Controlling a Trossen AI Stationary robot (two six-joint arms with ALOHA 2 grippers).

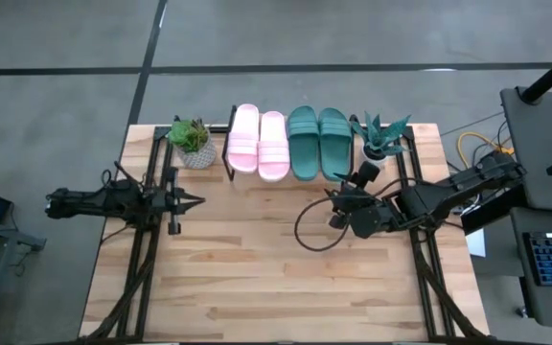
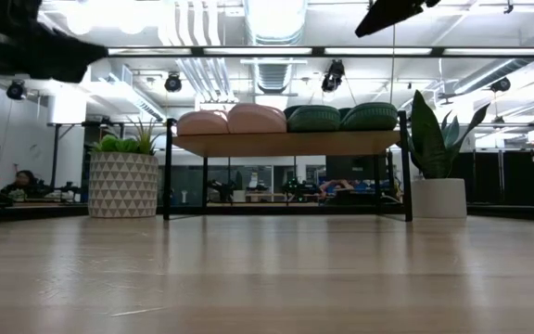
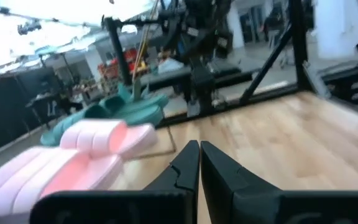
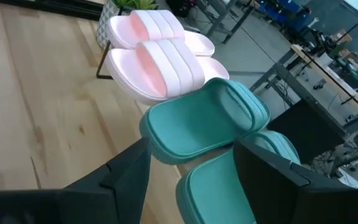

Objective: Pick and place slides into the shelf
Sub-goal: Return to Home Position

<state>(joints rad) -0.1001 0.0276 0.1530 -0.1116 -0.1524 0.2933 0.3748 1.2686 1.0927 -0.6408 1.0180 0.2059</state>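
Note:
Two light pink slides [image 1: 258, 142] and two dark green slides [image 1: 317, 142] lie side by side, soles down, on the shelf [image 2: 286, 143] at the table's far edge. The low view shows the pink pair [image 2: 230, 121] and the green pair [image 2: 341, 118] on top of the board. My left gripper [image 1: 195, 201] hovers shut over the table's left half, pointing right. In the left wrist view its fingers [image 3: 199, 160] are closed together. My right gripper [image 1: 336, 206] hovers open just in front of the green slides [image 4: 204, 124], touching nothing.
A small plant in a patterned white pot [image 1: 192, 144] stands left of the shelf, and a spiky plant in a white pot [image 1: 381, 139] stands right of it. A black cable loop [image 1: 310, 230] hangs by the right arm. The wooden tabletop [image 1: 257, 278] stretches toward the near edge.

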